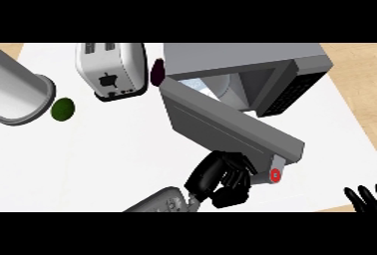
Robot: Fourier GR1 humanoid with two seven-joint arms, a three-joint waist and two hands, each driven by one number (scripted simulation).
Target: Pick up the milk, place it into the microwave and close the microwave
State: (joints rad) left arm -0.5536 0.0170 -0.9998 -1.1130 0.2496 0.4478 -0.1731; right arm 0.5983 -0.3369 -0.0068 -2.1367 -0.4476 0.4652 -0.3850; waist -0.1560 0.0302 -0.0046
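Against microwave door (228, 124): left hand (221, 177) fingers curled, holding nothing visible; right hand (362, 197) spread, idle.

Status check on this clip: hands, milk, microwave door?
Left hand curled against the door, near its outer edge. Right hand resting at the lower right edge. Door part open. Milk not clearly visible.
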